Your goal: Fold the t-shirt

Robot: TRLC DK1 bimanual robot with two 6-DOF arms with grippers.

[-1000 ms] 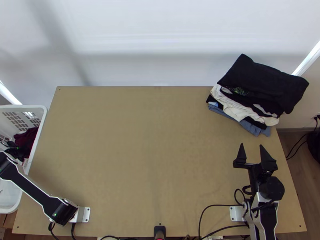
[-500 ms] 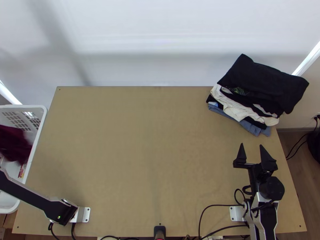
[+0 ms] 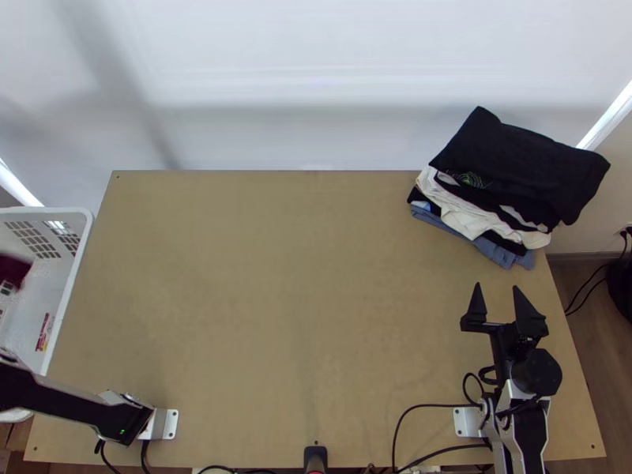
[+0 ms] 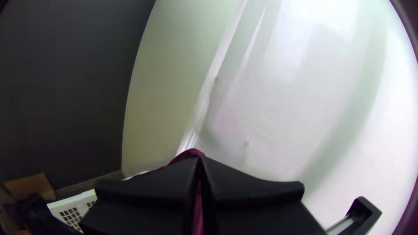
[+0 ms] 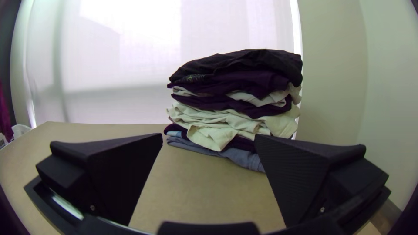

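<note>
Pinched in the closed fingers of the left gripper [image 4: 200, 159], the dark red shirt [image 3: 12, 270] has been raised from the basket [image 3: 75, 268], presumably for spreading; the right gripper [image 3: 496, 285] is parted wide, empty.

You get bright, soft light through white backdrop [image 3: 316, 63]; narrow strips glare at its sides. Grey shadow bands cross it, one slanting. Worktop [image 3: 300, 276] looks evenly lit to you. In top view, you see dark red cloth [image 3: 11, 268] blurred at edge. In wrist views, your backdrop washes out near white, straight edges bow; in left one, dark wall [image 4: 65, 87] sits dim.
</note>
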